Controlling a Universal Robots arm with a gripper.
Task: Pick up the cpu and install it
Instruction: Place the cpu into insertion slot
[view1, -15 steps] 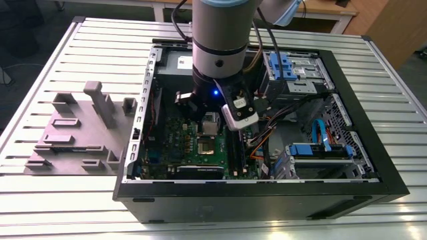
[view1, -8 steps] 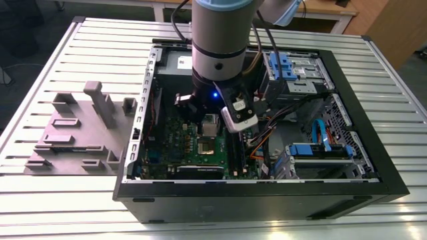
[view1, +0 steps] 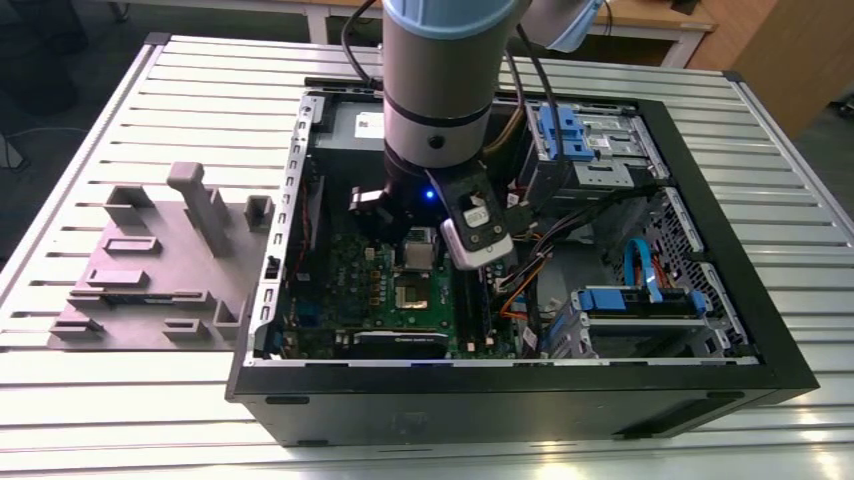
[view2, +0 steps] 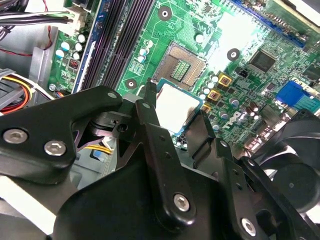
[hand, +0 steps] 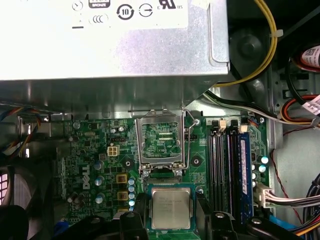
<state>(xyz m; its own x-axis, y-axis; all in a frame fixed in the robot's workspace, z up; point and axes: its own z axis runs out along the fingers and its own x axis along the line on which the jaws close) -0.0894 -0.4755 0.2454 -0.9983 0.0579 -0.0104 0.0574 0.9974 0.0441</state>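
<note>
Your arm (view1: 434, 110) reaches down into an open computer case (view1: 534, 405) that lies on its side on a slatted tabletop (view1: 120, 420). A grey moulded fixture (view1: 147, 270) rests on the tabletop beside the case, toward the edge at the exterior view's left. In the second wrist view, your gripper (view2: 176, 110) is clamped on the cpu. Its two black fingers (view2: 150, 122) press against opposite edges of the chip, so the jaws are closed on it rather than empty. In the first wrist view, the cpu (hand: 171, 208) shows as a small silvery square with a thin teal rim. It is held flat over the green motherboard (hand: 95, 165), just beside the socket (hand: 161, 139) and near the bank of long memory slots (hand: 227, 170). The socket has a metal frame and a thin wire lever around it, and no chip sits in its bare centre. Judging from this, the pick-up part of your task is done, because the chip is in your grip and inside the case, close to where it belongs. The installing is left: the cpu is neither lined up over the socket's centre nor seated in it. You can tell from these views that the chip's underside hangs clear of the board.
</note>
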